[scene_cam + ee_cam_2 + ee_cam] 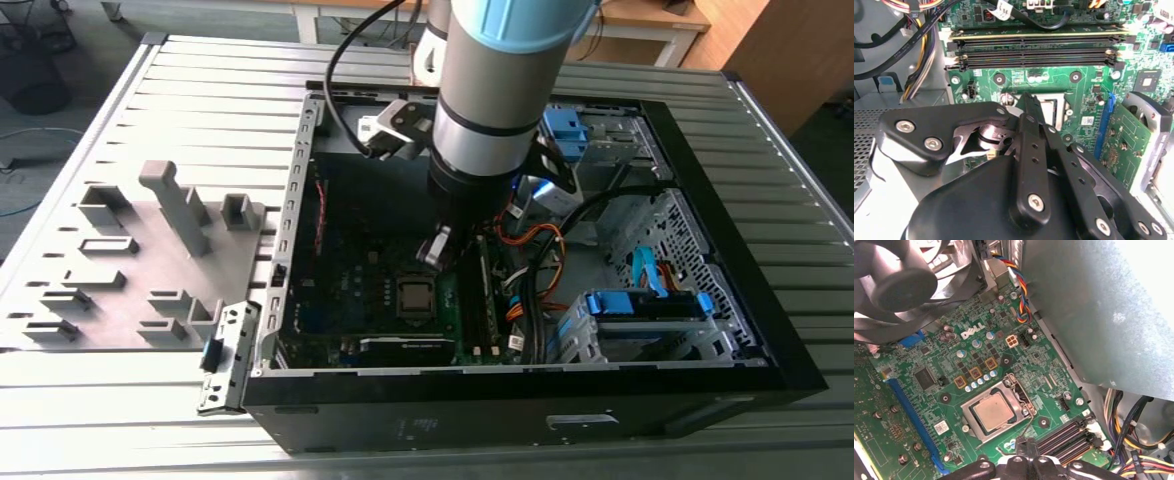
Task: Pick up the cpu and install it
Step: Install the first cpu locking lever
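Observation:
The cpu is a small square chip with a silvery-grey top. It lies flat in the motherboard socket, with the metal frame around it. In the exterior view the cpu sits low in the middle of the open computer case. My gripper hangs just above and beside it, with its fingers together and nothing between them. In the first wrist view the gripper is a short way off the socket's corner, not touching the chip. In the second wrist view the gripper covers most of the socket.
Black memory slots run beside the socket. A fan, cable bundles and blue drive bays crowd the case. A grey fixture plate with upright blocks lies at the exterior view's left.

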